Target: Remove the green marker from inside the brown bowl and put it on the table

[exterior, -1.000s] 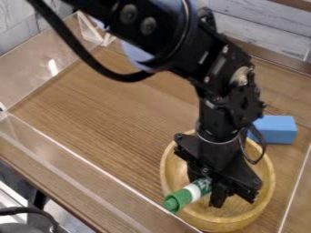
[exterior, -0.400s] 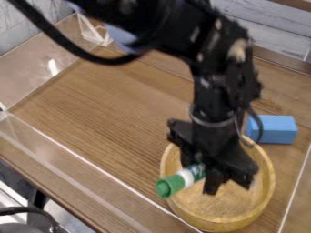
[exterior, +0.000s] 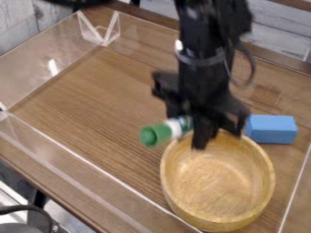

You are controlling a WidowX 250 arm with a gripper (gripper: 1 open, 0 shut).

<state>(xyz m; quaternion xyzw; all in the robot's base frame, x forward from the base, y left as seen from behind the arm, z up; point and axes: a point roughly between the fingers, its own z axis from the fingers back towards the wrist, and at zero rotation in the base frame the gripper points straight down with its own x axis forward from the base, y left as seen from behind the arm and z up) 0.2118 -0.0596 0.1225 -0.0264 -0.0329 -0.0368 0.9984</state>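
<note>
My gripper [exterior: 191, 128] points straight down and is shut on the green marker [exterior: 162, 133]. The marker's white barrel sits between the black fingers [exterior: 202, 130] and its green cap sticks out to the left, roughly level. The marker hangs in the air above the table [exterior: 97, 100], just past the far left rim of the brown bowl [exterior: 219, 182]. The wide tan wooden bowl lies below and to the right of the gripper, with nothing inside it.
A small blue block [exterior: 272, 128] lies on the table just beyond the bowl, to the right of the gripper. Low clear plastic walls [exterior: 49, 64] run along the table's edges. The arm [exterior: 209, 36] rises out of the top of the view.
The gripper has risen out of the bowl and shifted left and away, carrying the marker with it. The marker was down inside the bowl's left part before; the bowl now lies empty.
</note>
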